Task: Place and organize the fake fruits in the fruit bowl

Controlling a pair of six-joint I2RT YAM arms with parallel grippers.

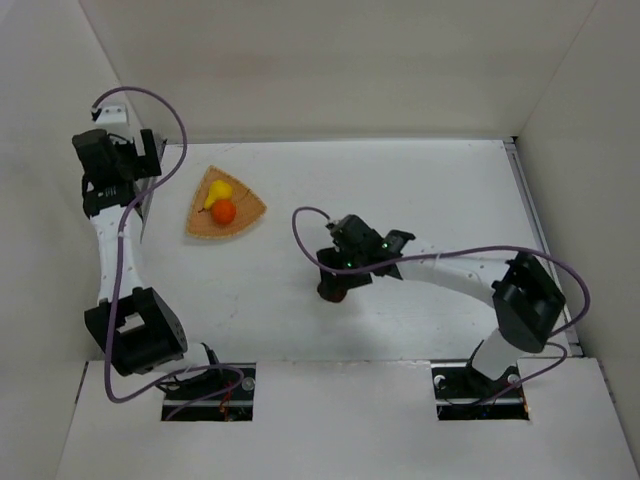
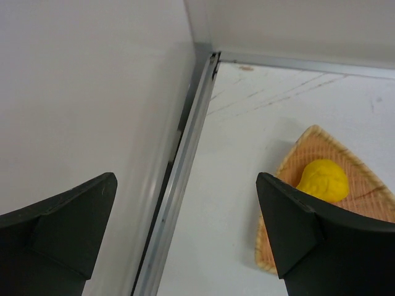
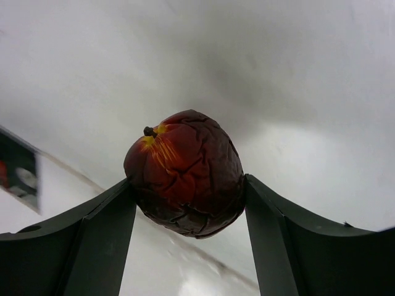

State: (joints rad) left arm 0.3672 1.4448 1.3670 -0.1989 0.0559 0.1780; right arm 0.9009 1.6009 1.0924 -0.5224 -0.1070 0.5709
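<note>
A white table point(image 1: 420, 190) lay inside plain pale walls point(image 1: 330, 60), with a metal strip point(image 2: 183, 166) running along the foot of the left wall into the far corner.

The dark red apple point(image 3: 185, 182) sat between the two fingers point(image 3: 92, 246) of the right gripper point(image 3: 187, 185). Its wrinkled skin pressed against the inner face of each finger, and its stem end with yellow streaks was turned up and to the left. The fingers were closed only as far as the apple's width allowed. From above, the apple point(image 1: 333, 288) showed as a dark patch under the right gripper point(image 1: 338, 280), near the middle of the table. It was lifted clear of the table.

The tan woven bowl point(image 1: 248, 212) lay well apart from those fingers, toward the far left of the table. The yellow pear point(image 1: 217, 192) and the orange point(image 1: 224, 211) lay in it, side by side and touching.

The left gripper point(image 2: 186, 179) was wide open and held nothing, its fingers point(image 2: 68, 228) spread over bare table beside the left wall. The bowl point(image 2: 370, 197) lay just past the right-hand finger, with the pear point(image 2: 324, 180) showing above that fingertip. A purple cable point(image 1: 165, 105) looped over the left arm.
</note>
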